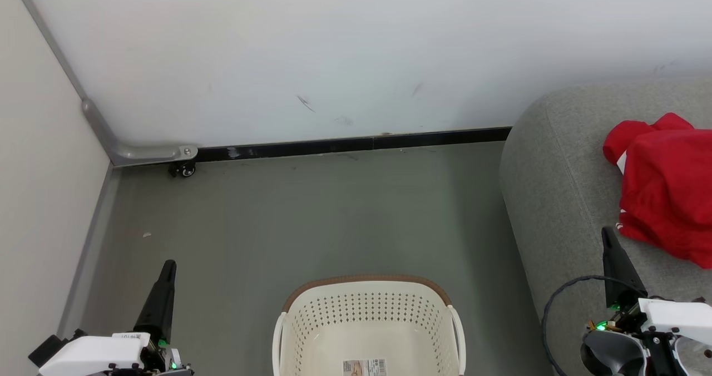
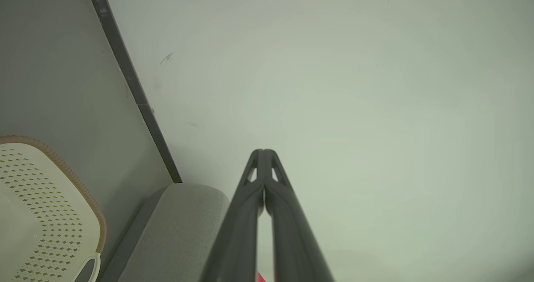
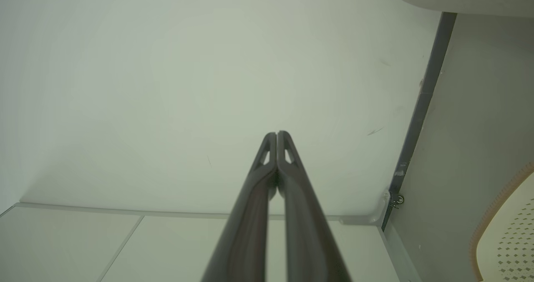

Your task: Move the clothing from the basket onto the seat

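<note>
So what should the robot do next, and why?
Probably tip its head down a little to check the near end of the cream perforated plastic basket, cut off here. Its floor that shows holds no clothes, the bright red soft clothing lies on the big grey fabric seat, and the left hand and right hand are shut, empty.

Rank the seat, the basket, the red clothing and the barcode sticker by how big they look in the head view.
1. seat, clearly largest.
2 and 3. basket and clothing: they look about alike, and both are cut off by the picture's edge, so I won't rank them.
4. barcode sticker, smallest.
</note>
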`<state>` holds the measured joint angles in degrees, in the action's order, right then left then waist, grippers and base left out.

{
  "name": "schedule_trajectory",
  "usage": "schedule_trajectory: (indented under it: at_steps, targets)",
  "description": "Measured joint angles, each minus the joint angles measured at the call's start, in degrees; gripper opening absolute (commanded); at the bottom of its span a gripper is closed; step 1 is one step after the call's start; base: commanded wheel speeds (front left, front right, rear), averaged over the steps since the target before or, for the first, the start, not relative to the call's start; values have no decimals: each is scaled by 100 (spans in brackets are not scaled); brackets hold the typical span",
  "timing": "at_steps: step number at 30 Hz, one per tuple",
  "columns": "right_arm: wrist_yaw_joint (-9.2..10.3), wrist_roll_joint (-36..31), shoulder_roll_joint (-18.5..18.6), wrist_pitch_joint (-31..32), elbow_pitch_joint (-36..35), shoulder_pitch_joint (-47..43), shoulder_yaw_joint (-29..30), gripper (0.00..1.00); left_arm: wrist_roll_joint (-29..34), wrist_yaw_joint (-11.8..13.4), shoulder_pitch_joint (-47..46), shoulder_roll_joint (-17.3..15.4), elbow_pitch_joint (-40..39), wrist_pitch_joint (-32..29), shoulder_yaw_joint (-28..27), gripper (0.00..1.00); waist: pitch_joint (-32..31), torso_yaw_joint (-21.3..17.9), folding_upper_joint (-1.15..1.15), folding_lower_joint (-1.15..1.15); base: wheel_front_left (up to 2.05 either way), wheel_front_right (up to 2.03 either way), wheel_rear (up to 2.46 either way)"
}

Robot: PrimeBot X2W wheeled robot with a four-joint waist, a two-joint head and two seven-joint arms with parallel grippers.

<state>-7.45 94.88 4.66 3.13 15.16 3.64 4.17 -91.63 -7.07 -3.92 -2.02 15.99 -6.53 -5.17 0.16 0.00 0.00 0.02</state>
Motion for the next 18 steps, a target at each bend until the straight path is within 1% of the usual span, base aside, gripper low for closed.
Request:
schedule_trajectory:
  at_steps: [18]
  targets:
    - [0,0,-1,30,0,0,27,0,0,0,0,0,-4,0,4,0,0,0,0,0,0,0,0]
